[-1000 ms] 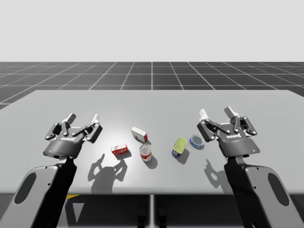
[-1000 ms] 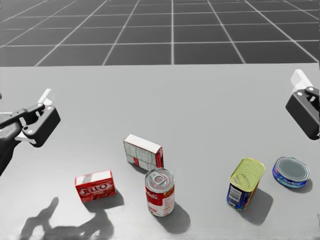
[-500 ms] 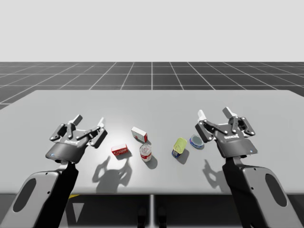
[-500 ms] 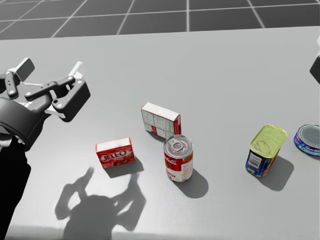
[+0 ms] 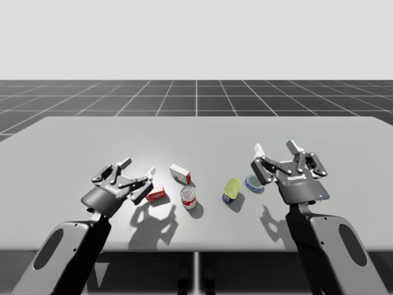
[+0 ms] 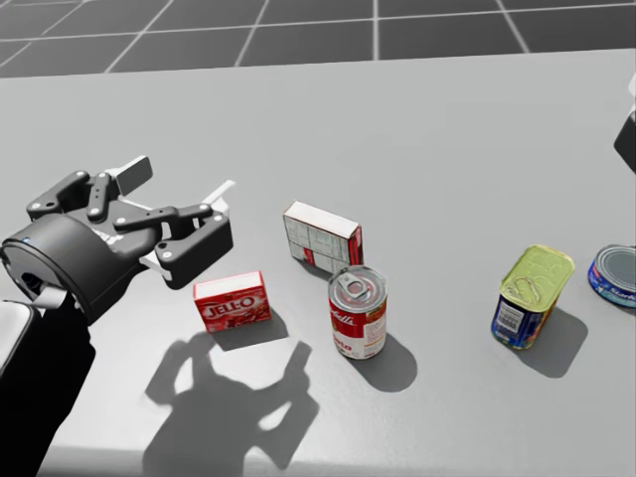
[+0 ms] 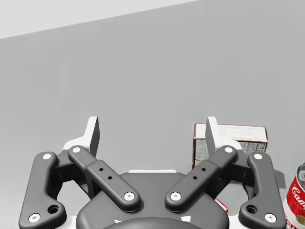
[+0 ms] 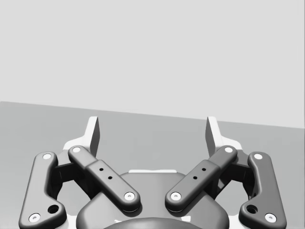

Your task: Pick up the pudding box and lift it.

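Near worktop's (image 5: 307, 132) front edge, left of middle | step: approach | left gripper (image 6: 174, 185) wide open, empty, just beside small red box (image 6: 232, 301), probably the pudding box | white-red box (image 6: 321, 237) stands behind | next: centre fingers over box, descend, close | right gripper (image 5: 276, 148) open, empty.

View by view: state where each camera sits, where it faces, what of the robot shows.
High view: above the grey table, looking down; both arms, left gripper and right gripper.
Head view: on the head, down at the small red cardboard box; left arm.
Left wrist view: on the left hand, toward the white-and-red box; open fingers.
Right wrist view: on the right hand, across the table; open fingers.
Shared: high and head views show both boxes.
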`<state>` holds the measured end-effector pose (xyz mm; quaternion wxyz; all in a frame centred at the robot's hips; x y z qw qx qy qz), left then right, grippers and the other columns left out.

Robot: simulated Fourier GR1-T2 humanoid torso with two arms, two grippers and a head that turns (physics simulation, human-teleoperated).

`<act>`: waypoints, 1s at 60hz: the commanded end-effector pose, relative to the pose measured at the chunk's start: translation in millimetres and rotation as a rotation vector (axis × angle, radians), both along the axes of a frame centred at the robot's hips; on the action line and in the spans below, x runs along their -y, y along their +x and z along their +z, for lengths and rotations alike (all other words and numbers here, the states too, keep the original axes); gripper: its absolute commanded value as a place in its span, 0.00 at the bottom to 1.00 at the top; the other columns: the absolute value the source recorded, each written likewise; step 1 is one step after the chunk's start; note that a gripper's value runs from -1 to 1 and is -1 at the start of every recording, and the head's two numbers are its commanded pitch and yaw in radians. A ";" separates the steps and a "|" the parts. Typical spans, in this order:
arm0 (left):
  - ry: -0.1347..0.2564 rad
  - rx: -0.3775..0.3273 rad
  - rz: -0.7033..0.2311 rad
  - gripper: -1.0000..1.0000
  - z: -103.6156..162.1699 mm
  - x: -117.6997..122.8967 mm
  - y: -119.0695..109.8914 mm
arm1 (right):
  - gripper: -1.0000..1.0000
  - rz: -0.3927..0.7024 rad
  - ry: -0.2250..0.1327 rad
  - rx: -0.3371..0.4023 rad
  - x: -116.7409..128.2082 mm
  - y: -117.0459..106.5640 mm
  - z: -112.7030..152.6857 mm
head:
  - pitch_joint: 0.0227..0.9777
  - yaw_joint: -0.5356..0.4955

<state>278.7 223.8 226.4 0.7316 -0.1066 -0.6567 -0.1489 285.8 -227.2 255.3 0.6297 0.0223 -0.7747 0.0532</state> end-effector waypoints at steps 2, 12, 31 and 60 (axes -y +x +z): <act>0.036 -0.068 -0.082 0.00 -18.8 11.5 1.6 | 0.00 -0.002 -0.001 -0.001 -0.2 -0.6 -0.8 | 0.80 0.64; 0.086 -0.121 -0.134 0.00 -37.1 24.5 5.2 | 0.00 -0.004 0.000 0.001 0.1 -0.9 -0.3 | 0.80 0.63; 0.121 -0.194 -0.179 0.00 -61.9 45.9 11.4 | 0.00 -0.009 -0.008 0.005 0.8 -0.9 -0.6 | 0.81 0.63; 0.112 -0.226 -0.193 0.00 -71.8 69.5 23.7 | 0.00 -0.026 -0.017 0.012 0.7 -1.3 -1.0 | 0.81 0.62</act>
